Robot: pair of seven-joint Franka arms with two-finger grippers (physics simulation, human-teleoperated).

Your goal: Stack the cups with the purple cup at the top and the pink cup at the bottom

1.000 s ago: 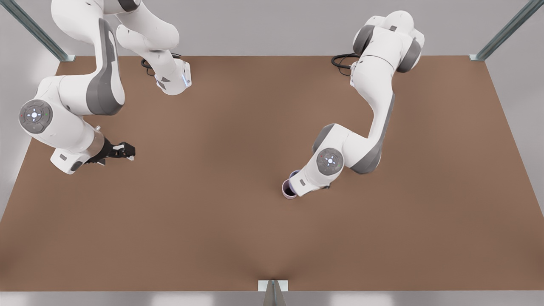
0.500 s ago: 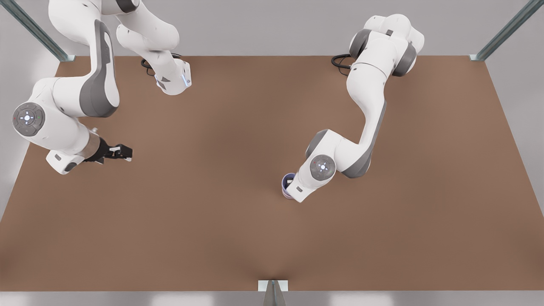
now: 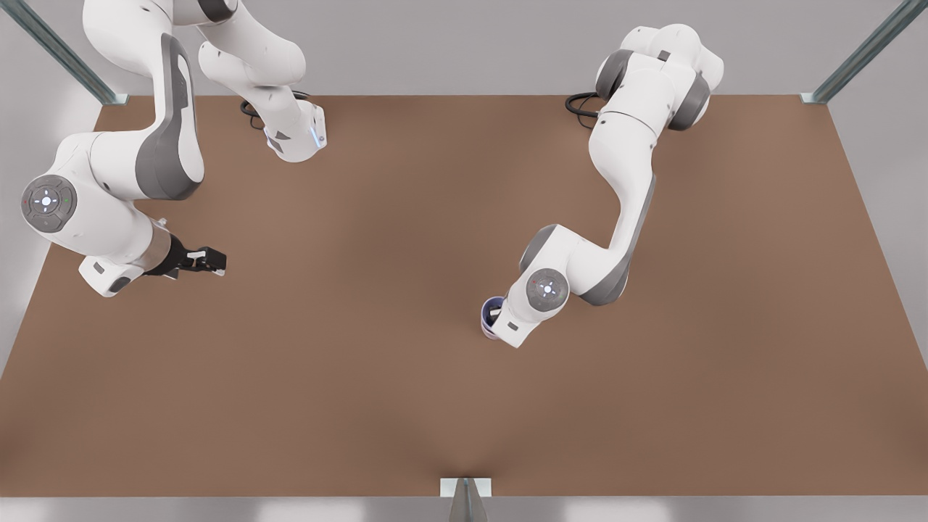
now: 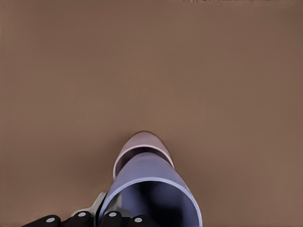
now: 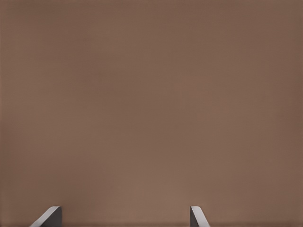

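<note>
Fingers of the left gripper (image 4: 102,218) clamp the purple cup's (image 4: 151,191) rim, periwinkle, above the pink cup (image 4: 141,145). Right gripper (image 5: 125,216) waits with fingers apart over bare table (image 3: 362,326).

A robot test cell in a simulator: a plain brown surface (image 3: 362,377) with flat, even shading, bare grey walls (image 3: 464,43) behind it, and metal frame posts (image 3: 863,51) at the corners. Two white jointed arms (image 3: 631,181) are mounted at its far edge, cables (image 3: 580,109) coiled at their bases.
</note>
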